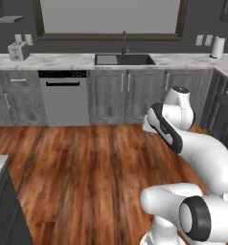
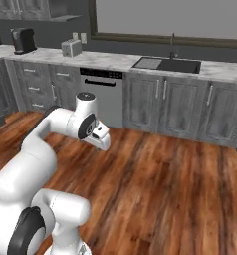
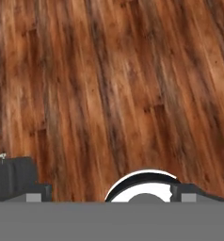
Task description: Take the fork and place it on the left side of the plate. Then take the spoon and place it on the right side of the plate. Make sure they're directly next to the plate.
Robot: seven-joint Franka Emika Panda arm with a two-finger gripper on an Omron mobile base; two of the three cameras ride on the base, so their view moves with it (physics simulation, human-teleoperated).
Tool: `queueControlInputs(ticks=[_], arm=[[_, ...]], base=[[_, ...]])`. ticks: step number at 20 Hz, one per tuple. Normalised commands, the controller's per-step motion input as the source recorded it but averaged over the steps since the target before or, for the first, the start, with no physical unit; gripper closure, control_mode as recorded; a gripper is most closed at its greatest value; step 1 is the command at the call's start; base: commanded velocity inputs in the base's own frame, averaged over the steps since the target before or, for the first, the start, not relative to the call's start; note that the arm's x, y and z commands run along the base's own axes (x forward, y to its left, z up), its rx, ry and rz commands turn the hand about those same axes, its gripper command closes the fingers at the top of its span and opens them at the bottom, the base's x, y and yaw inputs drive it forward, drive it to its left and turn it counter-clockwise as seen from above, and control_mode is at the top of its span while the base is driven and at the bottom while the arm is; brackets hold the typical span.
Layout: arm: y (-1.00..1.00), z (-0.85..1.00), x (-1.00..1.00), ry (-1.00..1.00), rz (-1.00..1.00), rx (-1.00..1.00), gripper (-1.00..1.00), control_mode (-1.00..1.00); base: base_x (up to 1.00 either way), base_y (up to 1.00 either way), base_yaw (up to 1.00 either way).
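The fork, the spoon and the plate are all out of view. My gripper [image 3: 111, 194] hangs over bare wooden floor [image 3: 114, 84] with its jaws wide apart and nothing between them. Its dark fingertips [image 3: 20, 181] rise at the two bottom corners of the hand view. In the right base view the white hand [image 2: 99, 135] sits at the end of the folded arm and points down at the floor, well in front of the cabinets.
A marble counter runs along the back wall with a sink [image 1: 124, 59], a toaster [image 1: 18, 50] and a paper towel roll [image 1: 218, 47]; a dishwasher [image 1: 64, 98] sits below. A coffee machine [image 2: 23, 40] stands far left. A dark island corner [image 1: 2, 201] juts in at the lower left.
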Motion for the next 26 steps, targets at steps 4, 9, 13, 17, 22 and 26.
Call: queueControlInputs(ticks=[4,9,13,17,22,26], arm=[[0.00,0.00,0.00,0.00,0.00,0.00,-1.00,1.00],[0.00,0.00,0.00,0.00,0.00,0.00,-1.00,1.00],[0.00,0.00,0.00,0.00,0.00,0.00,-1.00,1.00],[0.00,0.00,0.00,0.00,0.00,0.00,-1.00,1.00],[0.00,0.00,0.00,0.00,0.00,0.00,-1.00,1.00],[0.00,0.00,0.00,0.00,0.00,0.00,-1.00,1.00]], base=[[1.00,-0.99,0.24],[1.00,-0.80,0.24],[1.00,-0.35,0.45],[1.00,-0.11,0.52],[1.00,-0.05,0.45],[1.00,-0.03,0.37]])
